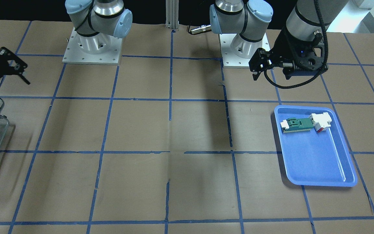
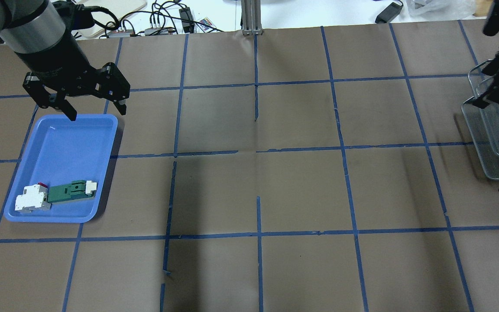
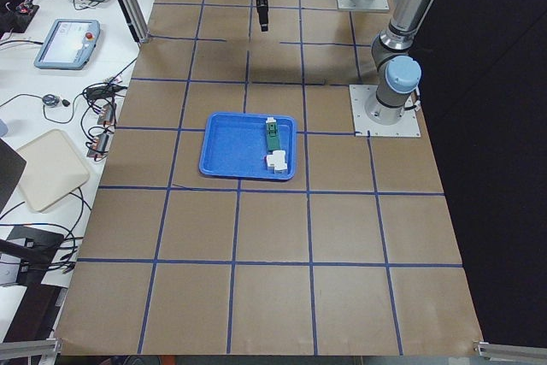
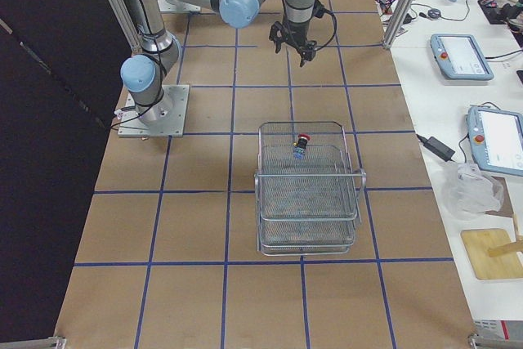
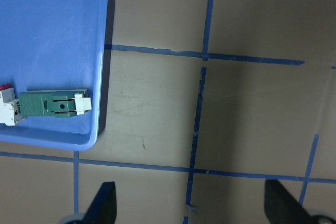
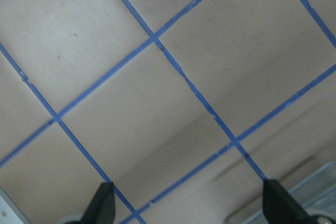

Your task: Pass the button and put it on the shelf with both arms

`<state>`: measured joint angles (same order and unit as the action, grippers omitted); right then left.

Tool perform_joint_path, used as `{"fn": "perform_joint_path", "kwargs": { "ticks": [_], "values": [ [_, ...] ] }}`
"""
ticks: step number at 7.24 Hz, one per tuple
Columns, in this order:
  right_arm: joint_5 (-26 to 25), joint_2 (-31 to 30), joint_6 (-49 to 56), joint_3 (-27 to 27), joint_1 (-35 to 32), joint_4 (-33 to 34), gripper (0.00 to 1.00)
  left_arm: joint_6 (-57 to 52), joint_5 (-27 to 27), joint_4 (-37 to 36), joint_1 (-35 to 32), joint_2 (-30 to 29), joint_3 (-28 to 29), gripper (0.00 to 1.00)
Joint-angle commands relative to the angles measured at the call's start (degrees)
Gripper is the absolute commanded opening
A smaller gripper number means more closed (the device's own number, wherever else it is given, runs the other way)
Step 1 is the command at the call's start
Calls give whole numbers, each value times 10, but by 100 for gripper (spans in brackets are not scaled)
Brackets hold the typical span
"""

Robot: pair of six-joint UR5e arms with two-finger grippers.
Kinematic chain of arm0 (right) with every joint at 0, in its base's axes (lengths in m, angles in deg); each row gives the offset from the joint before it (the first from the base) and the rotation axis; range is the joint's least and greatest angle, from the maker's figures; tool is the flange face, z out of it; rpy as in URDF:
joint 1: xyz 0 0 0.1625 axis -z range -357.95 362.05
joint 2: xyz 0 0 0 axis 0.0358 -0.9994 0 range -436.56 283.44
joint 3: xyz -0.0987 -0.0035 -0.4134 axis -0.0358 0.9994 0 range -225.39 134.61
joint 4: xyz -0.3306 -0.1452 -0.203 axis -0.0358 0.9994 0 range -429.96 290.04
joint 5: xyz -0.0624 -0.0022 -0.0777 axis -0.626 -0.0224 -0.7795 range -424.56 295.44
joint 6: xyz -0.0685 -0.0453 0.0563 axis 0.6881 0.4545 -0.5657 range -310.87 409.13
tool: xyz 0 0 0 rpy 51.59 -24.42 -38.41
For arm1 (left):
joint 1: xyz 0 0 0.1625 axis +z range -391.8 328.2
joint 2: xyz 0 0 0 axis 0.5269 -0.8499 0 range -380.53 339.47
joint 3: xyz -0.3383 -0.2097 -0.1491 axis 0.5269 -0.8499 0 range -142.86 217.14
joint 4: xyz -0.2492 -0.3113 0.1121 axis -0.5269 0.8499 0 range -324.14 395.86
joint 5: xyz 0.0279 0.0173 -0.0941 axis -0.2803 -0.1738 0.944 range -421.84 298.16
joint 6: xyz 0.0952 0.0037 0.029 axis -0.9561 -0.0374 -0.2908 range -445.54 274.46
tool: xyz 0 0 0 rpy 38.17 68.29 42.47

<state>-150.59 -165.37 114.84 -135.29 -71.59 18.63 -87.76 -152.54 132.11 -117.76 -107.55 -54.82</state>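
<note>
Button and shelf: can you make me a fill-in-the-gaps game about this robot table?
1. The button sits in the shelf, and its cap is ___.
2. The tray has ___ parts lying in it.
3. The left gripper and the right gripper are both ___, holding nothing.

Missing words: red; two; open.

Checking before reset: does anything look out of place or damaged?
Nothing serious. The button lies inside the shelf, not spilled. Only the blue tape line on the table cover is torn and offset.
</note>
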Motion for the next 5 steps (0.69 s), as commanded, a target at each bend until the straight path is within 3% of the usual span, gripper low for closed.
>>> {"fn": "perform_joint_path", "kwargs": {
  "ticks": [1, 3, 4, 5],
  "values": [
    [-21, -33, -255, 2, -110, -24, 100, -16, -1, -1, 3, 26, -19, 100],
    [-24, -25, -413, 12, -142, -6, 100, -16, 3, -1, 1, 28, -18, 100],
    [-24, -14, -581, 18, -142, 3, 100, -15, 4, -1, 1, 26, -18, 100],
    [-32, -2, -623, 29, -142, 1, 100, -15, 3, -1, 1, 28, -17, 100]
  ]
}}
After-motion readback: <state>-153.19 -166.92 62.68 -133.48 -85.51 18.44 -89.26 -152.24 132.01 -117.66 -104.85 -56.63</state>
